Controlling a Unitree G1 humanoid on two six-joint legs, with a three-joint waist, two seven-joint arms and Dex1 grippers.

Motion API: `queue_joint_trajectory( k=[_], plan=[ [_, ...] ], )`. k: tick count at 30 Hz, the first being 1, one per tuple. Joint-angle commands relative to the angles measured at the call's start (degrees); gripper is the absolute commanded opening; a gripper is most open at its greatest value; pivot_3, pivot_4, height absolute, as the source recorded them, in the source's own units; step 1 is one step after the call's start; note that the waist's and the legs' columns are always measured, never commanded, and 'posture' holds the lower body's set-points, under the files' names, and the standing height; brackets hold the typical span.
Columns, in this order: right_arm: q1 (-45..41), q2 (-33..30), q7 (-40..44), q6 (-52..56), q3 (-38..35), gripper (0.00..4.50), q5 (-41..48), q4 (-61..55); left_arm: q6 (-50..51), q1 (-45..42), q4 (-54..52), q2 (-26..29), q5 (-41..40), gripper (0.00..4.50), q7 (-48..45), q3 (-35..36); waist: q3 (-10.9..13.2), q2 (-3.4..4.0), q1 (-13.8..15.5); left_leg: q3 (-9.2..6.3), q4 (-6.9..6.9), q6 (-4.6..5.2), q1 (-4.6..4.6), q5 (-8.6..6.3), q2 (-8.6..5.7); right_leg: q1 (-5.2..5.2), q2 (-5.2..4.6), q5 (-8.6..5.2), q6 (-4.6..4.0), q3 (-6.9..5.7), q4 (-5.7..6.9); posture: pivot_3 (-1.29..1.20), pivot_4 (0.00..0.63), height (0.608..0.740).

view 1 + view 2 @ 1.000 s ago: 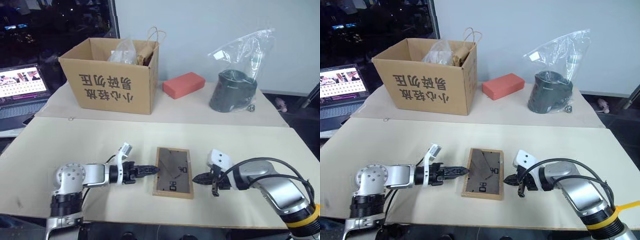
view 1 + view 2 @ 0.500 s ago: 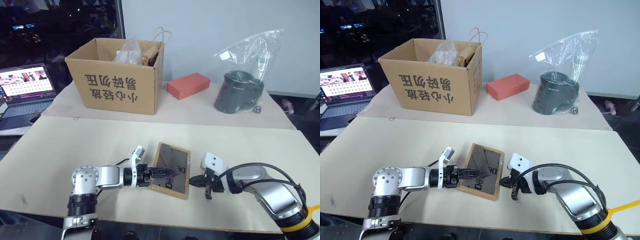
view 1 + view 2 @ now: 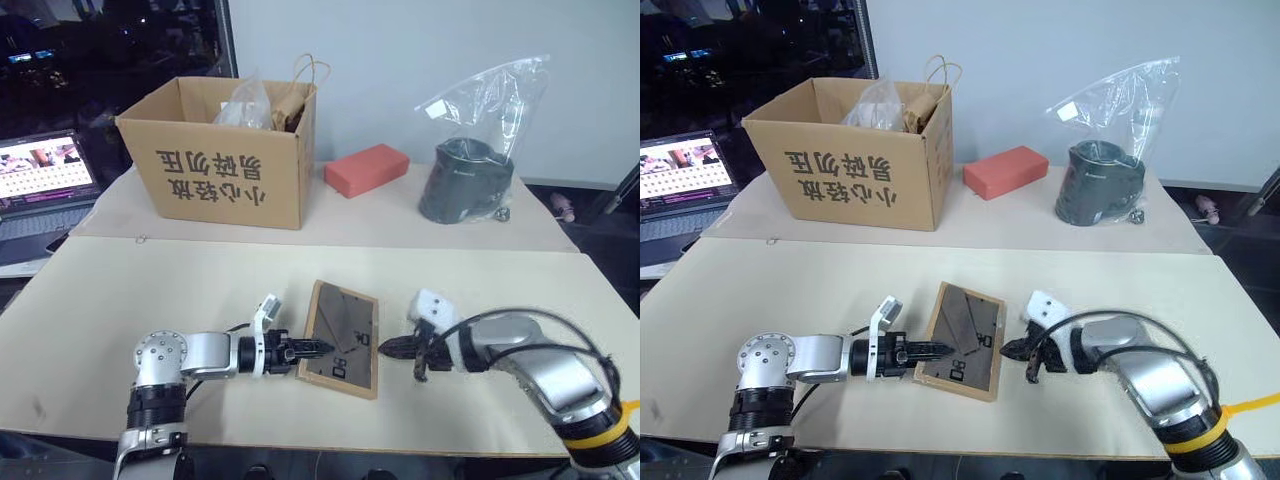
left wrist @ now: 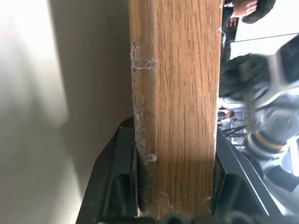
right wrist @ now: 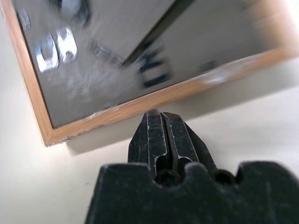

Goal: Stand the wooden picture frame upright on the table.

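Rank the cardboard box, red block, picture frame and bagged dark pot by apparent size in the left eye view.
1. cardboard box
2. bagged dark pot
3. wooden picture frame, though it lies nearer the camera
4. red block

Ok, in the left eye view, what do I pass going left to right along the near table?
left end effector → wooden picture frame → right end effector, all on the near table.
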Motion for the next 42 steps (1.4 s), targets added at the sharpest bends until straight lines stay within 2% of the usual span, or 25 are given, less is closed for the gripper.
queue_joint_trajectory(
  k=[1,2,5,6,7,12,13,22,28,31,34,37,41,42],
  plan=[
    [-7.3,2.4,-1.0,5.4,-8.0,0.59,9.3,-0.4,-1.0,-3.8,-0.6,1.3,-5.6,1.16,-3.3,2.1,0.0,0.0,0.0,0.0,-0.02,0.0,0.0,0.0,0.01,-0.01,0.01,0.01,-0.01,-0.01,0.0,0.0,0.15,0.74],
    [-8.8,4.0,-1.3,7.5,-8.1,0.81,11.8,-0.5,-1.2,-4.6,-0.7,1.6,-5.5,1.16,-4.0,1.6,0.0,-0.01,0.1,-0.01,-0.04,0.01,0.03,0.01,0.02,0.02,0.02,0.0,0.0,-0.02,-0.01,0.0,0.15,0.74],
    [-11.1,7.4,-2.6,10.2,-6.2,1.82,14.5,-0.1,-1.6,-6.0,-0.8,2.1,-5.4,1.16,-5.4,0.7,0.0,-0.03,0.2,-0.02,-0.07,0.01,-0.02,0.0,0.02,0.06,0.01,-0.01,0.0,-0.04,-0.09,0.0,0.15,0.74],
    [-11.6,8.1,-3.2,10.0,-5.1,2.29,14.1,0.3,-1.6,-6.4,-0.8,2.2,-5.7,1.16,-5.9,0.5,0.0,-0.02,0.2,-0.02,-0.09,0.02,-0.08,0.0,0.0,0.02,-0.01,-0.01,0.01,-0.03,-0.1,0.0,0.15,0.74],
    [-12.1,8.7,-3.8,9.8,-4.3,2.49,13.6,1.0,-1.6,-6.6,-1.2,2.4,-5.8,1.16,-6.4,0.2,0.0,-0.02,0.2,-0.02,-0.08,0.02,-0.13,0.0,0.0,-0.03,-0.02,-0.01,0.01,-0.03,-0.09,0.0,0.15,0.74],
    [-15.0,9.8,-4.8,7.2,-0.4,4.23,10.7,5.2,-2.5,-6.1,-6.1,5.0,-1.6,1.16,-10.6,-3.6,0.0,-0.01,0.3,-0.03,-0.08,0.01,-0.25,0.0,0.0,-0.16,-0.02,0.0,-0.01,-0.06,-0.05,0.0,0.15,0.74],
    [-15.3,9.8,-4.5,6.8,0.4,4.4,10.3,5.7,-2.7,-6.4,-5.7,5.2,-1.4,1.16,-11.2,-3.7,0.0,-0.01,0.3,-0.03,-0.07,0.01,-0.24,0.0,0.0,-0.16,-0.01,0.0,-0.01,-0.05,-0.03,0.0,0.15,0.74],
    [-13.9,11.1,3.1,4.5,2.6,4.4,15.9,1.4,-4.5,-8.3,-3.3,6.3,3.5,1.16,-16.0,-4.7,0.0,-0.01,0.2,-0.04,-0.07,0.01,-0.23,0.0,0.0,-0.16,0.0,0.0,-0.01,-0.07,-0.03,0.0,0.15,0.74],
    [-10.8,7.2,6.8,-0.6,-2.0,4.4,17.6,-2.3,-3.8,-7.1,-3.6,8.3,5.7,1.16,-19.8,-4.7,0.0,0.0,0.2,-0.04,-0.07,0.01,-0.24,0.0,0.0,-0.15,-0.01,-0.01,0.0,-0.07,-0.04,0.0,0.15,0.74],
    [-9.3,3.9,7.9,-3.3,-3.6,4.4,16.2,-3.1,-1.7,-7.8,0.8,8.2,4.4,1.16,-19.9,-2.4,0.0,0.0,0.2,-0.04,-0.06,0.01,-0.24,0.0,0.01,-0.15,-0.01,-0.01,0.01,-0.08,-0.03,0.0,0.15,0.74],
    [-7.8,-2.6,5.9,-11.4,-0.7,4.4,4.6,0.7,0.6,-10.0,5.8,10.4,0.1,1.16,-20.8,-3.7,0.0,-0.02,0.2,-0.04,-0.05,0.02,-0.23,0.0,0.0,-0.16,-0.01,-0.13,0.2,-0.08,-0.03,0.0,0.15,0.74],
    [-6.7,-6.3,5.0,-18.7,-2.2,4.4,-1.1,5.4,0.7,-11.5,6.7,12.2,-3.8,1.16,-21.4,-4.2,0.1,-0.06,0.1,-0.04,-0.04,0.02,-0.25,0.0,0.0,-0.19,-0.01,-0.16,0.26,-0.07,-0.05,0.0,0.15,0.74],
    [-4.3,-9.5,-3.2,-50.6,-1.6,4.4,-20.0,13.7,0.7,-12.7,8.9,14.2,-4.5,1.16,-21.2,-5.1,0.1,-0.05,0.1,-0.04,-0.08,0.01,-0.26,0.0,0.0,-0.19,-0.02,-0.16,0.26,-0.07,-0.06,0.0,0.15,0.74],
    [-3.1,-8.7,-7.3,-58.8,-1.8,4.4,-24.2,14.7,0.7,-13.1,9.5,14.3,-4.9,1.16,-21.1,-5.2,0.1,-0.04,0.1,-0.03,-0.07,0.01,-0.26,0.0,-0.01,-0.2,-0.02,-0.16,0.26,-0.06,-0.07,0.0,0.15,0.74]
  ],
)
